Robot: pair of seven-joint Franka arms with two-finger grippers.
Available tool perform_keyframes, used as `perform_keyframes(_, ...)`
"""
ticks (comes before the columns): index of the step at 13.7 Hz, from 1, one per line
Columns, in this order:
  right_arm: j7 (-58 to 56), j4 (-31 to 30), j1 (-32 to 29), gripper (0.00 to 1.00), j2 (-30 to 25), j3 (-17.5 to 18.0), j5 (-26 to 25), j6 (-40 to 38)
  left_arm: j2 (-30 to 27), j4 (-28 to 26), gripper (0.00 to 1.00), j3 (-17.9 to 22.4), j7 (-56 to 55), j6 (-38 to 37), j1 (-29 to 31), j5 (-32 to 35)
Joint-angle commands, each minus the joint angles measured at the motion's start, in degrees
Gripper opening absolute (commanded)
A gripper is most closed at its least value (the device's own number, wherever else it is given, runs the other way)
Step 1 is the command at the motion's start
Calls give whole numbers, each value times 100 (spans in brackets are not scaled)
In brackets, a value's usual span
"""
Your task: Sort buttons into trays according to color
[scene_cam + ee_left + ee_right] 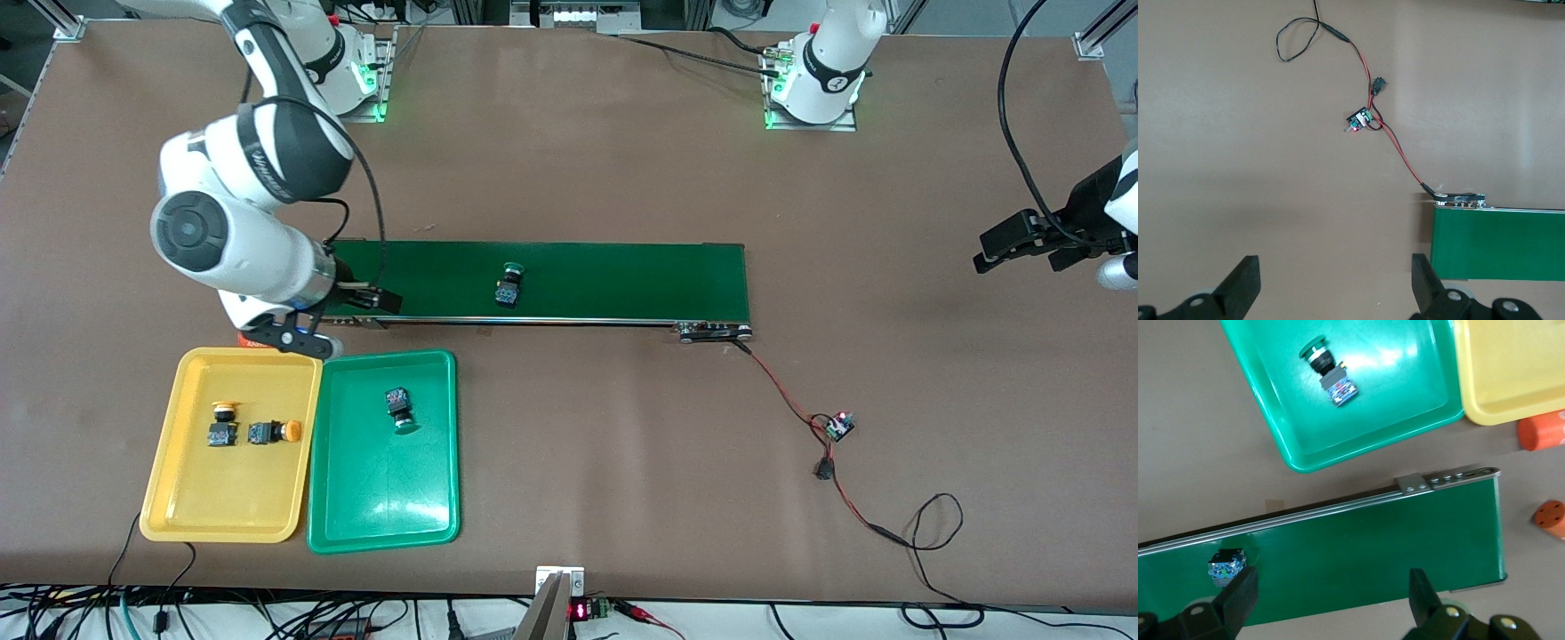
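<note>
On the brown table I find no legible writing. 2 yellow buttons lie in the yellow tray; 1 green button lies in the green tray; another green button rides the conveyor belt. The right gripper hangs released above the belt; the left gripper waits released over bare table.

The yellow tray and the green tray are lying flat, side by side with their long rims just beside each other, the yellow one toward the right arm's end of the table. Two yellow-capped buttons are resting in the yellow tray, near each other, one lying on its side. One green-capped button is lying tipped in the green tray. Another green-capped button is sitting on the dark-green belt, farther from the front camera than both trays.
</note>
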Motion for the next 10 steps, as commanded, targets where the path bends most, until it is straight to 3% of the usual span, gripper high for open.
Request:
perform_keyframes(1,143,15,207,100,192,18,-11,221,-31,-35,100,-20,71,67,26,-42)
perform_keyframes(5,-357,-3,470,100,376,79,-309,345,-31,-35,100,-11,71,67,35,-42)
perform_keyframes(10,-358,-3,612,100,517,79,-327,424,-31,-35,100,-11,71,58,44,-51)
